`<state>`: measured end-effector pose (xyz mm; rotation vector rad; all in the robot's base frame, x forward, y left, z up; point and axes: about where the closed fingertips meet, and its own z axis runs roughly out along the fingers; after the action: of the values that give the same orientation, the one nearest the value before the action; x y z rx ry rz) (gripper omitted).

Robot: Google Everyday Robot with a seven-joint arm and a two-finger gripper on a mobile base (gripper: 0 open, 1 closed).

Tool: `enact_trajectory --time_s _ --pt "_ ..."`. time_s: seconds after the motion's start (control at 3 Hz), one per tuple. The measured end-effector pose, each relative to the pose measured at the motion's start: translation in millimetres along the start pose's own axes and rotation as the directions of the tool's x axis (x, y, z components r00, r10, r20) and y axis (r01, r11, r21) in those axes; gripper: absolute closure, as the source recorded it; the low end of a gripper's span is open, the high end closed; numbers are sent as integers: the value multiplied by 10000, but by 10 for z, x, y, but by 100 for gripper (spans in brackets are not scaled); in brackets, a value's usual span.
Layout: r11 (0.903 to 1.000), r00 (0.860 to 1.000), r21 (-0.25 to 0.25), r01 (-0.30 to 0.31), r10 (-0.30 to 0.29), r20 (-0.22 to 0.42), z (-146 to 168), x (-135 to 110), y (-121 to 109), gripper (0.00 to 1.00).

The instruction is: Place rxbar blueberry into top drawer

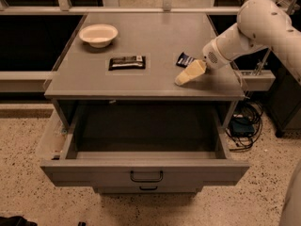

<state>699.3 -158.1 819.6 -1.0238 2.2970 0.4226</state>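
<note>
Arm (254,27) comes in from the right side, white elbow up high, forearm angled down and left over the cabinet top (155,36). Gripper (182,80) is the pale yellow wedge at the end, tip low over the front-right part of the top, pointing toward the front edge. How far it's spread: still wide, but closing.

rxbar blueberry (184,59) lies flat on the top, just behind the gripper and partly hidden by it. Not in the drawer.

Count:
- 1 arm, 1 gripper
- 2 bars: the blue one, plus 1 black-wrapped bar (126,62) mid-top, well apart from the gripper
- 1 white bowl (98,35), back-left
- 1 top drawer (94,172), pulled fully out, interior dark
- 1 lower drawer front (148,189) beneath it, closed
</note>
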Motion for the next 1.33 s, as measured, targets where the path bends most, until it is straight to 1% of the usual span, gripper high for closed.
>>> enact_trajectory --time_s 0.67,1.0,1.33 --pt "10000 10000 -42 -4 4 -64 38 27 16 65" --pt "10000 10000 -43 -4 4 -64 38 27 16 87" --pt "10000 10000 -43 -4 4 -65 38 27 16 100"
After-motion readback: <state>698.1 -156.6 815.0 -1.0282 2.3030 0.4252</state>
